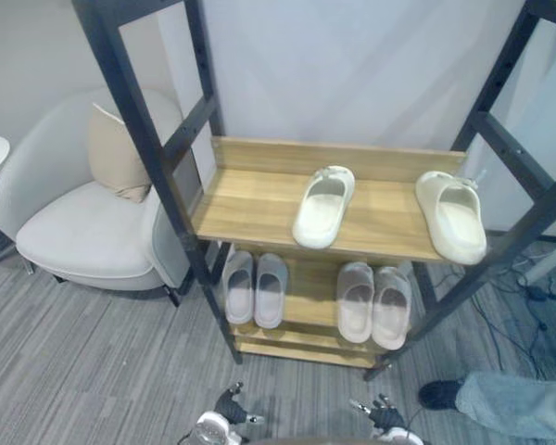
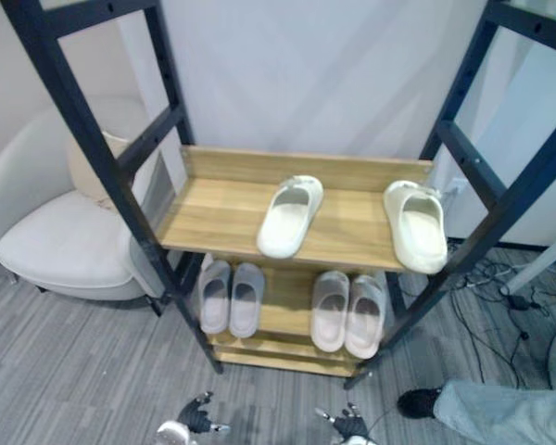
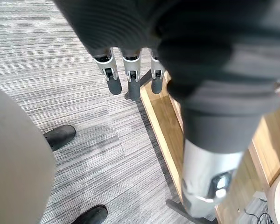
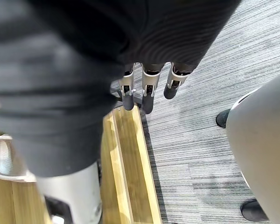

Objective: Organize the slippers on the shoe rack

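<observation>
The shoe rack (image 1: 259, 199) has a dark metal frame and wooden shelves. On its upper shelf lie two cream slippers set apart: one in the middle (image 1: 322, 206), angled, and one at the right end (image 1: 454, 215). The lower shelf carries a grey pair (image 1: 255, 287) on the left and a pale pair (image 1: 373, 303) on the right. My left hand (image 1: 224, 413) and right hand (image 1: 385, 417) hang low in front of the rack, above the carpet. Straight, empty fingers (image 3: 130, 79) show in the left wrist view, and the right wrist view shows the same of its fingers (image 4: 149, 91).
A light grey armchair (image 1: 83, 232) with a beige cushion (image 1: 116, 153) stands left of the rack. A person's leg in jeans with a black shoe (image 1: 440, 393) is at the lower right. Cables (image 1: 528, 287) lie on the floor right of the rack.
</observation>
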Motion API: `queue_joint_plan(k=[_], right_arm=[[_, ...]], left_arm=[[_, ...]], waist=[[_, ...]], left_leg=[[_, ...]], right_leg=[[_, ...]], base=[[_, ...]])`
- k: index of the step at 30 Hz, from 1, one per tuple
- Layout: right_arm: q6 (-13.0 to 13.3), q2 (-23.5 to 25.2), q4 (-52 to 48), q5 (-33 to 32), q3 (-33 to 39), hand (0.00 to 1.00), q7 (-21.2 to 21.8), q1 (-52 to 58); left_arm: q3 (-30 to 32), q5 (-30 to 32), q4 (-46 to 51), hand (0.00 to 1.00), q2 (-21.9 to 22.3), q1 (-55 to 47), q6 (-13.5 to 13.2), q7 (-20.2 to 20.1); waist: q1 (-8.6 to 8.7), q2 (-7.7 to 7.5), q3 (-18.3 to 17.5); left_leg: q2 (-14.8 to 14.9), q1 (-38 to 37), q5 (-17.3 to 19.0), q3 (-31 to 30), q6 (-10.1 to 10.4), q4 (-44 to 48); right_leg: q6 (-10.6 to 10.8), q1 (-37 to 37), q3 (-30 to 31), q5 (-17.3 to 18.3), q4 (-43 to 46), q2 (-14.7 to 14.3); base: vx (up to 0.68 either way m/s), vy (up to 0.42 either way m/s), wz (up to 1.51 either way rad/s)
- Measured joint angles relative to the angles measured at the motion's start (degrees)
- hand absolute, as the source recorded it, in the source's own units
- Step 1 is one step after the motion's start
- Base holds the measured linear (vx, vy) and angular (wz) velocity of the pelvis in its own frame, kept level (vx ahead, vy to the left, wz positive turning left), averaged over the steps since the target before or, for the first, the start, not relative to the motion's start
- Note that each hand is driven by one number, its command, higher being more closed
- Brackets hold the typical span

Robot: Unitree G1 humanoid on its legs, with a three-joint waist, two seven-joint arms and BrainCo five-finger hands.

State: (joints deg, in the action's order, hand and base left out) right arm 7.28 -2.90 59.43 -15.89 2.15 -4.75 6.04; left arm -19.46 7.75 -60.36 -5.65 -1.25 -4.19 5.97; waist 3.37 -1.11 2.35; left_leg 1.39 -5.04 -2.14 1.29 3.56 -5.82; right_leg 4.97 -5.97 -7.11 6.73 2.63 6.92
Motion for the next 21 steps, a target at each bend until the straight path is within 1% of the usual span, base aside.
queue_joint_plan(k=[6, 10, 13, 14, 17, 18, 19, 20, 21], right_arm=[[0.0, 0.0, 0.0, 0.0, 0.0, 0.0, -0.03, 0.0], [-0.01, 0.0, 0.0, -0.01, -0.01, 0.0, -0.03, 0.01], [0.01, -0.04, -0.04, -0.04, -0.02, 0.0, -0.1, 0.07], [0.05, -0.07, -0.09, -0.08, -0.02, 0.0, -0.17, 0.07], [0.12, -0.09, -0.12, -0.2, -0.04, 0.0, -0.28, 0.08], [0.16, -0.09, -0.2, -0.35, -0.05, 0.0, -0.33, 0.08], [0.18, -0.09, -0.21, -0.37, -0.05, 0.0, -0.34, 0.08], [0.22, -0.1, -0.34, -0.37, -0.05, 0.0, -0.35, 0.08], [0.31, -0.15, -0.69, -0.45, -0.05, 0.0, -0.36, 0.19]], left_arm=[[-0.83, 0.01, 0.0, 0.0, 0.0, 0.12, -0.04, -0.03], [-3.54, -0.03, 0.05, 0.0, 0.16, 0.58, -0.07, -0.1], [-8.79, -0.12, 1.54, 0.0, 0.09, 1.06, -0.14, -0.18], [-12.06, -0.12, 2.97, 0.0, 0.15, 1.36, -0.17, -0.5], [-18.97, -0.55, 6.01, 0.0, 0.78, 2.91, -0.39, -1.66], [-23.6, -0.85, 9.4, 0.0, 1.06, 3.88, -0.47, -2.46], [-24.29, -1.05, 9.91, 0.0, 1.1, 4.11, -0.49, -2.69], [-26.83, -1.26, 12.04, 0.0, 1.29, 4.8, -0.5, -3.21], [-30.2, -2.81, 16.93, 0.0, 1.6, 5.6, -0.58, -4.13]], waist=[[0.0, 0.0, 0.0], [0.01, 0.02, 0.0], [0.01, 0.09, 0.01], [0.11, 0.18, 0.0], [0.24, 0.22, 0.02], [0.39, 0.26, 0.03], [0.41, 0.27, 0.03], [0.56, 0.33, 0.05], [0.86, 0.56, 0.01]], left_leg=[[0.04, -0.11, 0.02, 0.22, 0.02, 0.0], [0.12, -0.25, 0.07, 0.51, 0.11, 0.0], [0.28, -0.5, 0.25, 1.14, 0.24, 0.0], [0.29, -0.49, 0.32, 1.27, 0.23, 0.0], [0.35, -0.45, 0.43, 1.35, 0.3, 0.0], [0.46, -0.41, 0.52, 1.49, 0.39, 0.01], [0.48, -0.39, 0.53, 1.5, 0.4, 0.01], [0.56, -0.31, 0.56, 1.51, 0.46, 0.01], [0.72, -0.14, 0.64, 1.51, 0.58, 0.02]], right_leg=[[-0.05, 0.0, 0.23, -0.03, 0.01, -0.03], [-0.08, 0.01, 0.53, -0.06, 0.03, -0.08], [-0.13, 0.11, 1.19, -0.09, 0.02, -0.22], [-0.13, 0.2, 1.35, -0.09, 0.02, -0.24], [-0.14, 0.29, 1.47, -0.08, 0.02, -0.31], [-0.16, 0.42, 1.63, -0.07, 0.02, -0.43], [-0.18, 0.44, 1.65, -0.06, 0.02, -0.46], [-0.26, 0.53, 1.66, -0.01, 0.05, -0.54], [-0.42, 0.74, 1.68, 0.11, 0.16, -0.7]], base=[[0.0, 0.0, 0.0], [0.0, 0.0, -0.03], [-0.01, -0.002, -0.1], [-0.01, -0.005, -0.08], [0.0, -0.005, -0.03], [0.0, -0.009, -0.04], [0.01, -0.012, -0.04], [0.0, 0.0, 0.0], [0.0, 0.0, 0.0]])
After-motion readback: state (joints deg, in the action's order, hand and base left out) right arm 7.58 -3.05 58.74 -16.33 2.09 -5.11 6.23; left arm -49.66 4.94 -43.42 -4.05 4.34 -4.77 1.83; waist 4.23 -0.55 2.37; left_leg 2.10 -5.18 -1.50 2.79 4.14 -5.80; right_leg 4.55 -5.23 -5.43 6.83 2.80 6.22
